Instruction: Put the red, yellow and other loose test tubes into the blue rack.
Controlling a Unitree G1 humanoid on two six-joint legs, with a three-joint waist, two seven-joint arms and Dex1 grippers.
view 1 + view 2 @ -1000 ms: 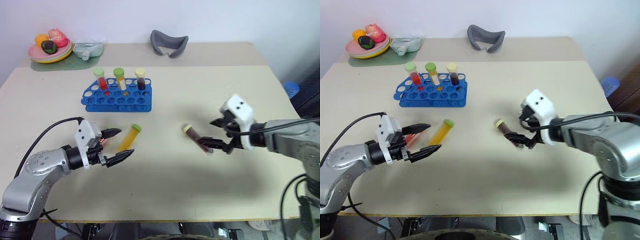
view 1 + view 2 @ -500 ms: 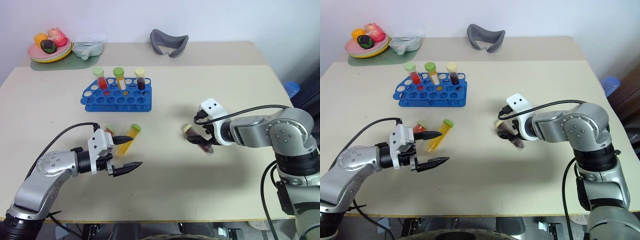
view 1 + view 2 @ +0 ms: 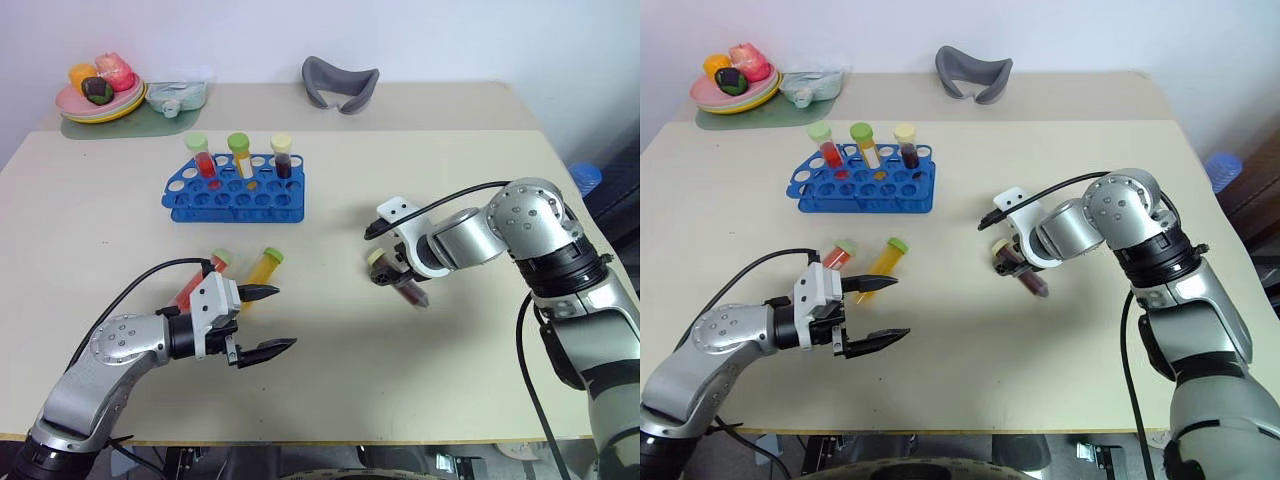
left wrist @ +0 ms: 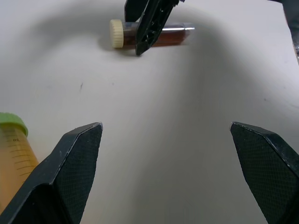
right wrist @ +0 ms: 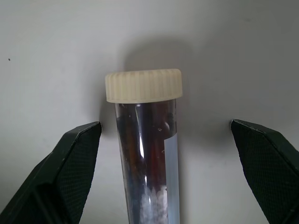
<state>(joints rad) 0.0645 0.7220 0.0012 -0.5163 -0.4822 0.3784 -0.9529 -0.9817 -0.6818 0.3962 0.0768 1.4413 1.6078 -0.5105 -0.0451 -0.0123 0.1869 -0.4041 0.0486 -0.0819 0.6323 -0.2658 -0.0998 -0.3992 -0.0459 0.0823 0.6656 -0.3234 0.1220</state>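
The right gripper (image 5: 163, 172) straddles the maroon tube (image 5: 147, 158), fingers spread. The left gripper (image 3: 268, 320), also spread, hovers near the yellow tube (image 3: 262, 270).

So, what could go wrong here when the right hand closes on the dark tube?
The dark tube lies flat on the table between the open fingers of the right hand, so it may roll or slip out. The left hand, open beside the yellow tube and red tube, could knock them.
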